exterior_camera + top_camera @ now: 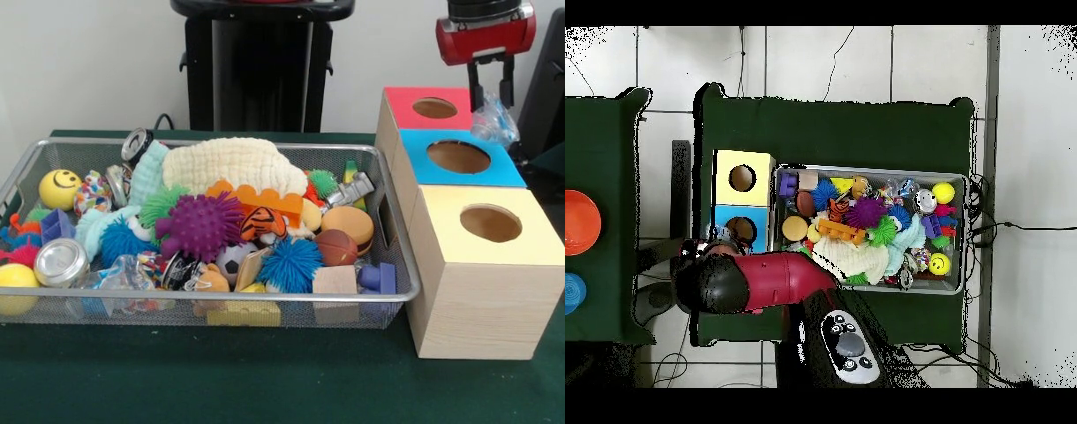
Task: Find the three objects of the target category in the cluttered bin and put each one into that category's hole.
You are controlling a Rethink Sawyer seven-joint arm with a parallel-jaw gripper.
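Note:
My gripper point(491, 95) hangs at the far right, just right of and above the red-topped box point(402, 102). Its fingers point(475, 88) stand a little apart, and the top of a clear crinkled plastic bottle point(496, 122) sits between the tips and hangs below them. Three wooden boxes stand in a row, each with a round hole: red, blue point(419, 150) and yellow point(441, 212). Overhead, the arm covers the red box; the blue box point(725, 215) and the yellow box point(725, 165) show. The wire bin point(221, 296) is full of toys.
In the bin lie a purple spiky ball point(199, 225), a cream cloth point(234, 163), a yellow smiley ball point(59, 188), a blue spiky ball point(290, 263), a toy burger point(347, 225) and an orange brick point(256, 199). An orange disc point(577, 222) rests on the side table.

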